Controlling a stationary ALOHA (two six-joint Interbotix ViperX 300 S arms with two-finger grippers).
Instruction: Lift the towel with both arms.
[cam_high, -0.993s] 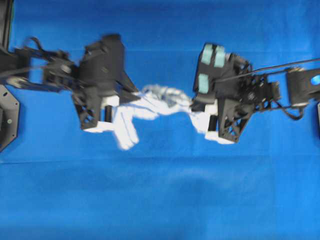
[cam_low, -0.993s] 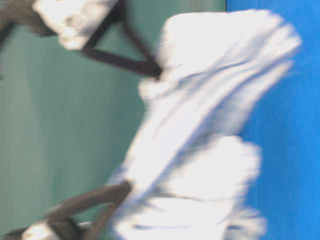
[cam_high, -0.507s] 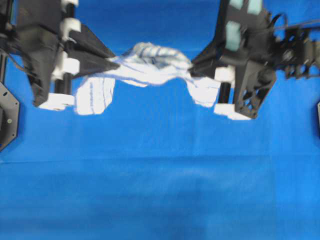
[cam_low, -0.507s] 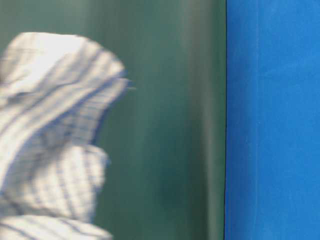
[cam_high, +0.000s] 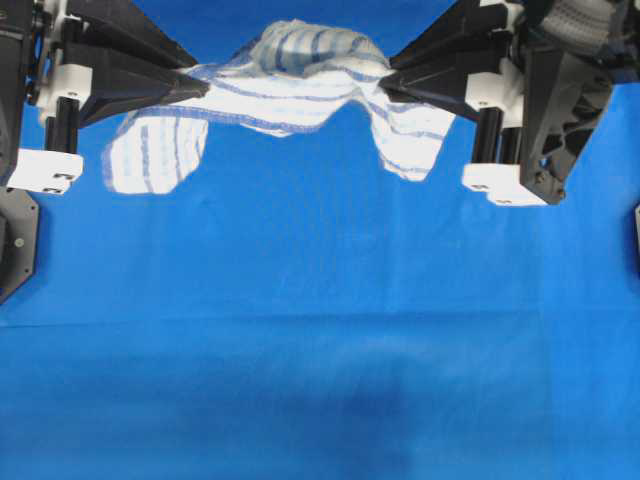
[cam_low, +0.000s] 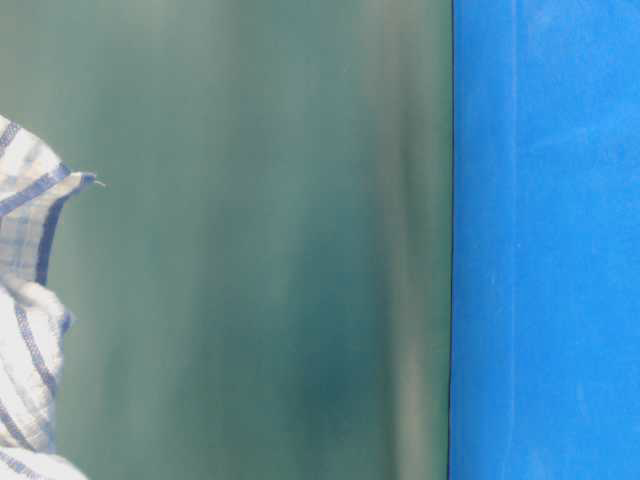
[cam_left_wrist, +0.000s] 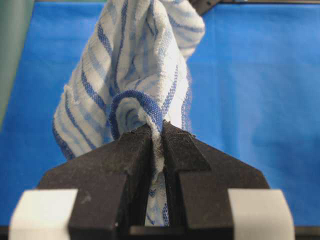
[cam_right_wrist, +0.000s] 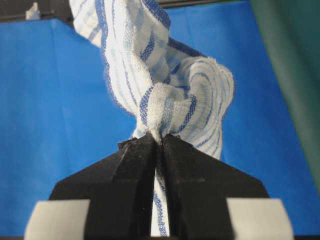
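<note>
Towel (cam_high: 300, 85) strung between the two grippers, clear of the blue sheet (cam_high: 320, 330) below. Left gripper (cam_high: 200, 88) clamped on one end of the cloth, tips pointing toward the middle of the overhead view. Right gripper (cam_high: 385, 85) clamped on the other end, tips pointing back at the left one. Between the two sets of tips, a humped span of striped fabric sagging slightly at mid-length. Below and beside the left tips, a loose flap hanging down; below the right tips, a second, narrower flap hanging likewise.

From the left wrist: black fingers (cam_left_wrist: 127, 165) pressed nearly together, a thin pinch of towel (cam_left_wrist: 135, 70) squeezed in the slit between them, the rest bunched and rising straight ahead of the tips. Blue sheet (cam_left_wrist: 250, 100) well beyond.

From the right wrist: same picture mirrored. Fingers (cam_right_wrist: 187, 170) narrow, fabric caught in the seam between them, towel (cam_right_wrist: 165, 85) twisted into a knot just ahead of the tips and trailing away up-left toward the other arm.

At table level: only an edge of the towel (cam_low: 25, 300) showing at the left border, against a green backdrop (cam_low: 260, 240), well apart from the blue sheet (cam_low: 550, 240) on the right. No gripper visible there.
</note>
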